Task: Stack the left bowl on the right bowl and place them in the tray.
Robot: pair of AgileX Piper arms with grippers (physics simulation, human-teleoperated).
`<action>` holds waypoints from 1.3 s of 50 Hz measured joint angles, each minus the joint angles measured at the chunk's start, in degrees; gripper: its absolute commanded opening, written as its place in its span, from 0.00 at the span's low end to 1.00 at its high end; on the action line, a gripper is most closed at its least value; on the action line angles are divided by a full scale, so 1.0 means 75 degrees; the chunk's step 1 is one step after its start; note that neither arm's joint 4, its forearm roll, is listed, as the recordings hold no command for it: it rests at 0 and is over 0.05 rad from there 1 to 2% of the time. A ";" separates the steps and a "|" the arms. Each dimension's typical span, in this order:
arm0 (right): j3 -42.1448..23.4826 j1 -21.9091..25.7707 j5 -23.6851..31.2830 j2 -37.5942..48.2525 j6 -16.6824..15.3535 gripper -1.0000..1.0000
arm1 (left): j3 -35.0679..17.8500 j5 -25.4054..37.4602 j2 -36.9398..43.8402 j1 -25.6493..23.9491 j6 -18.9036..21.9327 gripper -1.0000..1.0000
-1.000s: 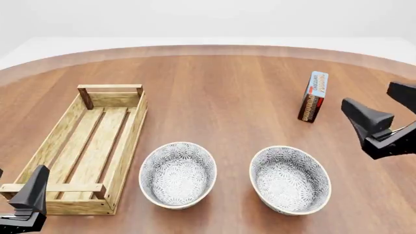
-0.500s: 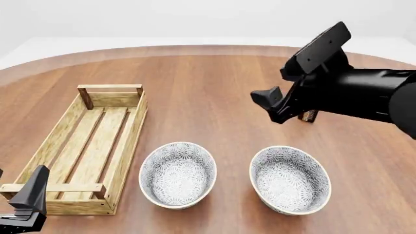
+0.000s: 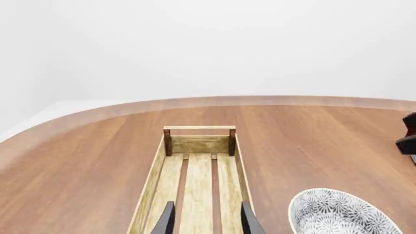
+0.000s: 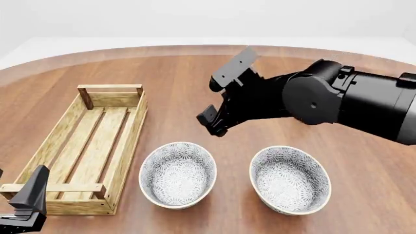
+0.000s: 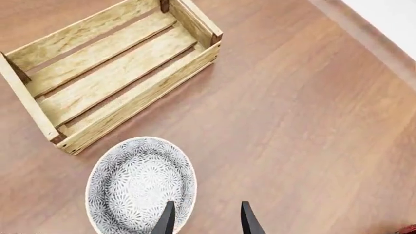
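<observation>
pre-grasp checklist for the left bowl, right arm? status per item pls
1. Left grey floral-patterned ceramic bowl upright, nothing in it: ok.
2. Right grey floral-patterned ceramic bowl upright, nothing in it, apart from the left one: ok.
3. Right hand open: ok, by the gap between the fingers in its wrist view.
4. Right hand down at the left bowl's rim: not ok, it hangs above the table beyond the bowl.
5. Long light-wood slatted tray free to receive the stack: ok.
6. Left hand open: ok; it hangs over the tray's near end.

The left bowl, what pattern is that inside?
A grey-and-white floral print covers the left bowl, clearest in the front view.
</observation>
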 measured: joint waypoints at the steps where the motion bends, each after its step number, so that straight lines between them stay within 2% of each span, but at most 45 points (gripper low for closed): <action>1: -0.0016 0.0023 -0.0010 0.0078 0.0006 1.00 | 0.0000 0.0000 0.0000 0.0000 0.0000 1.00; 18: -0.0076 0.0200 -0.0338 0.1004 0.0180 1.00 | 0.0000 0.0000 0.0000 0.0000 0.0000 1.00; 33: 0.0215 0.0311 -0.0862 0.1510 0.0456 1.00 | 0.0000 0.0000 0.0000 0.0000 0.0000 1.00; 65: 0.1008 0.0342 -0.1895 0.1938 0.1024 1.00 | 0.0000 0.0000 0.0000 0.0000 0.0000 1.00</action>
